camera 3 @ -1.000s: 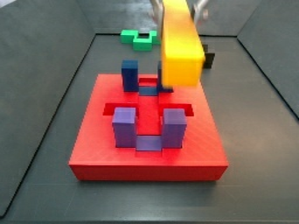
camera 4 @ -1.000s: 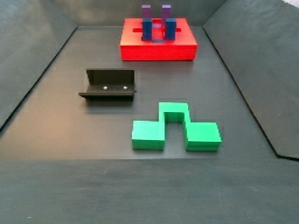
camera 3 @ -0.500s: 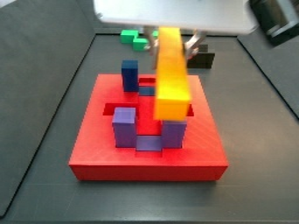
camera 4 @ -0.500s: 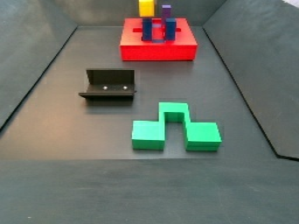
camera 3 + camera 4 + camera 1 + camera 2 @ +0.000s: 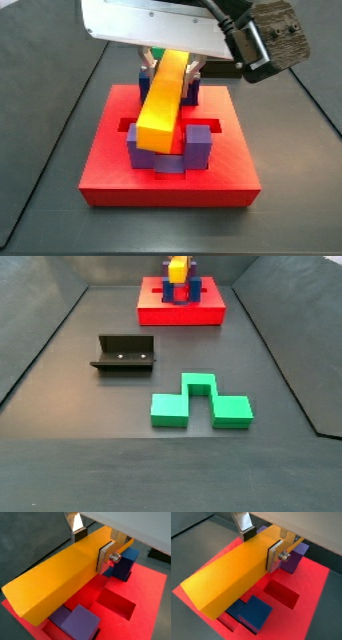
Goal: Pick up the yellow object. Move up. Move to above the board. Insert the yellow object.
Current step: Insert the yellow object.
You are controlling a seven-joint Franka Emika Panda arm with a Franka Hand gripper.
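Yellow object (image 5: 164,95) | clamped in fingers (image 5: 107,556) | above board (image 5: 170,175) posts

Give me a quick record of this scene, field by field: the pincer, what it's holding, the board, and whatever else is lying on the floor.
pincer: over the board, shut on the yellow bar
yellow bar: lying level, held near its middle, above the posts
board: red, with purple and blue upright posts and open recessed slots
insertion: bar is still above the posts; it is not yet seated
green notched block: on the floor, apart from the board
fixture: dark bracket on the floor, beside the green block
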